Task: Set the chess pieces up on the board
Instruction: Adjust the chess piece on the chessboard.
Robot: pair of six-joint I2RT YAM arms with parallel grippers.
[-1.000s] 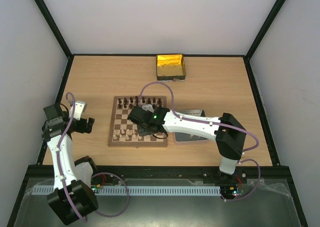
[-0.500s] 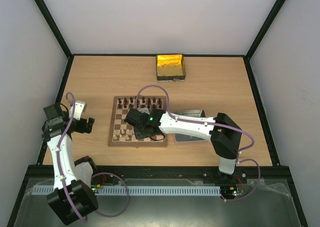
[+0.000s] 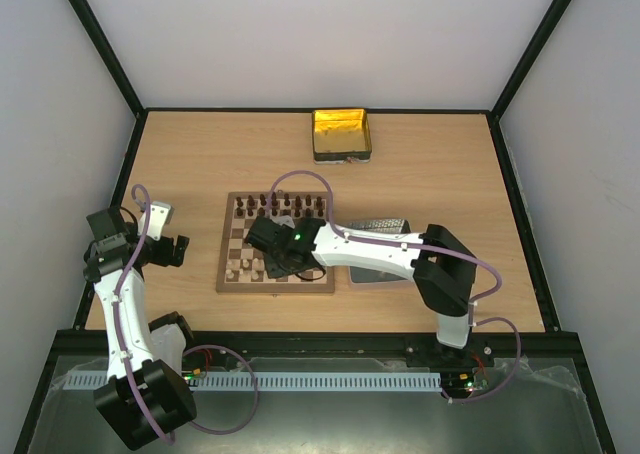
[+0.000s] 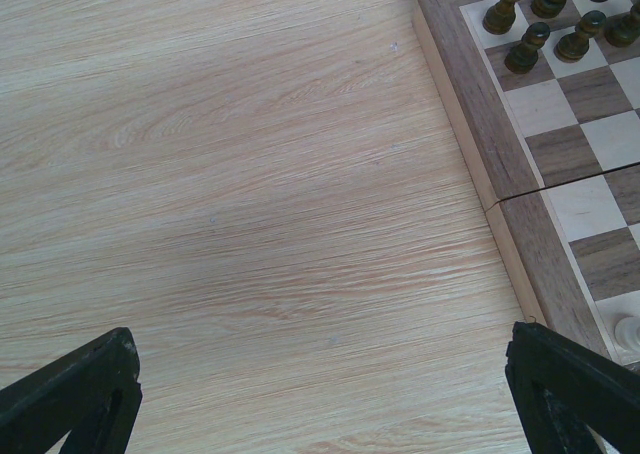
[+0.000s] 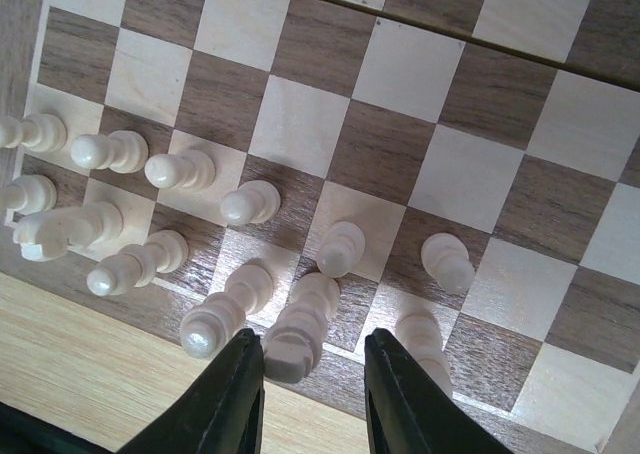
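The board [image 3: 222, 264] lies mid-table, with dark pieces [image 3: 275, 206] along its far rows and cream pieces [image 3: 240, 267] along its near rows. My right gripper [image 3: 268, 264] hovers low over the near rows. In the right wrist view the gripper [image 5: 313, 349] is open, straddling a tall cream piece [image 5: 300, 324] that stands on the board's [image 5: 390, 164] edge row and touches the left finger. Several other cream pieces [image 5: 250, 202] stand around it. My left gripper [image 3: 180, 249] is open and empty over bare table left of the board [image 4: 470, 144]; it also shows in its wrist view [image 4: 320, 374].
A yellow-gold tin [image 3: 342, 134] stands at the back of the table. A grey tray [image 3: 385, 224] lies right of the board, partly under my right arm. Dark pieces [image 4: 540, 34] and one cream piece [image 4: 627, 329] show at the board's left edge.
My right gripper has moved left and toward the board's near rows. The left arm has not moved.
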